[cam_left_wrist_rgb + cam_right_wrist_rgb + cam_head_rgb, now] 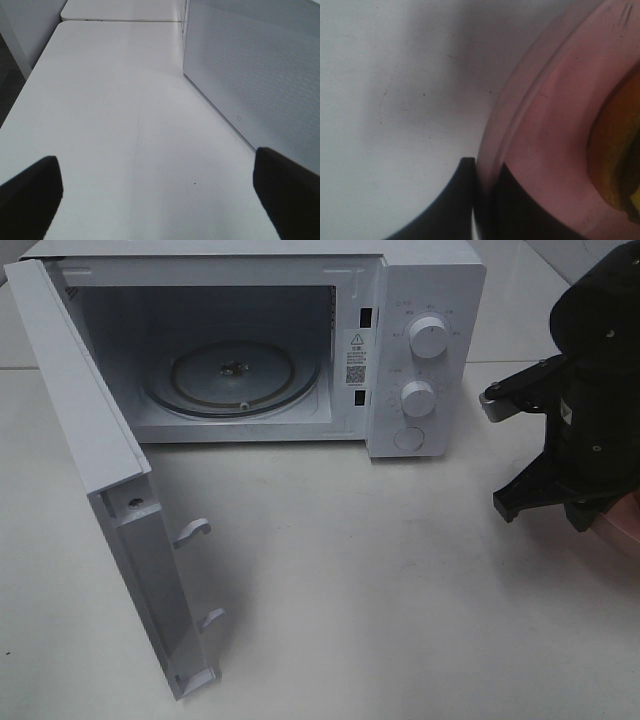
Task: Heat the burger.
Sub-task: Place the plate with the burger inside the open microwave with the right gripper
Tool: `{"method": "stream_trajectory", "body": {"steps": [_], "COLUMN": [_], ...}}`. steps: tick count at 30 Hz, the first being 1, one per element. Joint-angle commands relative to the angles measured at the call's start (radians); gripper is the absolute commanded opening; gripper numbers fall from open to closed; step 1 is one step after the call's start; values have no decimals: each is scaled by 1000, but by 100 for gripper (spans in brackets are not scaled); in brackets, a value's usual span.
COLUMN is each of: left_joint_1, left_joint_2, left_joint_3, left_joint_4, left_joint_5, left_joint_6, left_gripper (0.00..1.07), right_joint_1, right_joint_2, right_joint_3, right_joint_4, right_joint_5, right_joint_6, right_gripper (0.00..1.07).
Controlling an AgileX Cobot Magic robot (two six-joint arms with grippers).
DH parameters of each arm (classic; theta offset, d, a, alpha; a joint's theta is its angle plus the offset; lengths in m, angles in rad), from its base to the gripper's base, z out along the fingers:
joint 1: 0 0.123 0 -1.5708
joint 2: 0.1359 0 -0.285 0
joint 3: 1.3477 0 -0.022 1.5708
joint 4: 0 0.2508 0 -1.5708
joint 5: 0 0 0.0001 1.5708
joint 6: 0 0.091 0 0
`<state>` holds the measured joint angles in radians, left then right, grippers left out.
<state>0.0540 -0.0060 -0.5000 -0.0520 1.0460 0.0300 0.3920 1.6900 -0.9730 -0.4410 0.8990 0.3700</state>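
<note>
The microwave (425, 300) stands at the back of the counter (380, 580). Its door (90, 440) is swung fully out on the left, so the cavity and glass turntable (232, 375) are unobstructed. A broad bare stretch of counter lies between the opening and the right arm. The right pincer (482, 172) is clamped narrow on the rim of the pink plate (555, 115), at the far right edge of the high view. The burger (617, 145) sits on that plate, only a sliver showing. The left pincer (159, 190) is spread wide over bare counter beside the microwave's open door.
</note>
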Motion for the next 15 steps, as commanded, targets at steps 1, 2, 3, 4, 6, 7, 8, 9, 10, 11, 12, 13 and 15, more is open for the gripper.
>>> {"method": "stream_trajectory", "body": {"steps": [1,2,3,4,6,7,8,9,10,11,12,13,15], "left_joint_1": [-4,-4,-4,-4,-4,-4,-4,-4,-4,-4,-4,-4,-4], "left_joint_2": [-21,-21,-21,-21,-21,-21,-21,-21,-21,-21,-21,-21,-21], "left_joint_3": [3,3,3,3,3,3,3,3,3,3,3,3,3], "left_joint_4": [-1,-1,-1,-1,-1,-1,-1,-1,-1,-1,-1,-1,-1], "left_joint_5": [-8,-8,-8,-8,-8,-8,-8,-8,-8,-8,-8,-8,-8], "left_joint_6": [-4,-4,-4,-4,-4,-4,-4,-4,-4,-4,-4,-4,-4], "left_gripper": [98,98,98,98,98,98,98,98,98,98,98,98,98], "right_joint_1": [20,40,40,51,70,81,101,101,124,124,137,162,187], "right_joint_2": [-33,-50,-50,-58,-74,-82,-97,-97,-109,-109,-117,-129,-137], "right_joint_3": [13,31,31,42,61,70,85,85,100,100,106,114,114], "right_joint_4": [-47,-47,-47,-47,-47,-47,-47,-47,-47,-47,-47,-47,-46], "right_joint_5": [49,54,54,54,54,54,57,57,60,60,64,72,87], "right_joint_6": [20,26,26,30,38,42,50,50,57,57,57,57,57], "right_gripper": [0,0,0,0,0,0,0,0,0,0,0,0,0]}}
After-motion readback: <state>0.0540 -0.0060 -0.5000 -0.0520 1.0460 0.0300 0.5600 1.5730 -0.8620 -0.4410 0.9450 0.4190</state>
